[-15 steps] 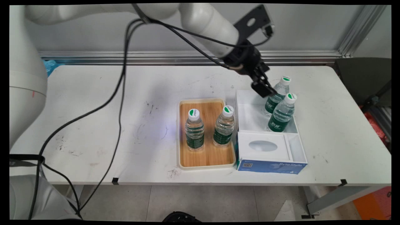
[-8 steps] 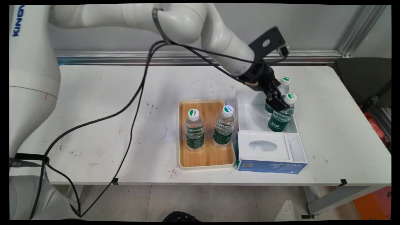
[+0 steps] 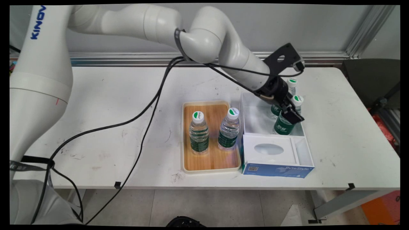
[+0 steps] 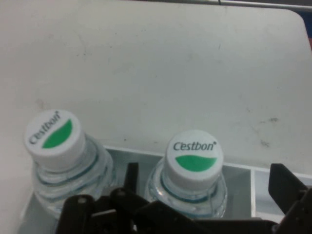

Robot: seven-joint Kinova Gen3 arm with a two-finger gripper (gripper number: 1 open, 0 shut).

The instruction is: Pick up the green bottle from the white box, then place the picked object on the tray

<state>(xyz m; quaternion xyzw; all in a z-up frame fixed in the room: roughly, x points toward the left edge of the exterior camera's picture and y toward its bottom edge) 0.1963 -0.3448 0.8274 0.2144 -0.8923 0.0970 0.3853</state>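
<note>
- The black two-finger gripper (image 3: 290,114) is lowered into the far compartment of the white cardboard box with a blue front side (image 3: 247,105), and it is tilted down toward the table's right end
- Its fingers (image 4: 285,187) are spread wide and hold nothing; in the hand view one finger stands on each side of the neck of a clear plastic water bottle with a green label and a white cap (image 4: 195,158). I see a gap on both sides, so I judge there is no contact yet
- This bottle is the nearer one of the pair in the box; its label shows under the gripper in the main view, close to the box's right wall
- The second clear bottle with the same white and green cap (image 3: 291,81) stands upright just behind it, at the box's far right corner, and it is outside the fingers
- The near compartment of the box has a white insert with an oval hole (image 3: 271,153), with nothing standing on it
- Just beside the box, on its left side, lies a rectangular wooden tray with a cream rim (image 3: 212,159); two more such bottles (image 3: 198,132) (image 3: 229,131) stand upright on it, a little apart
- Box and tray rest on the white table (image 3: 111,105), right of its middle and closer to its near edge
</note>
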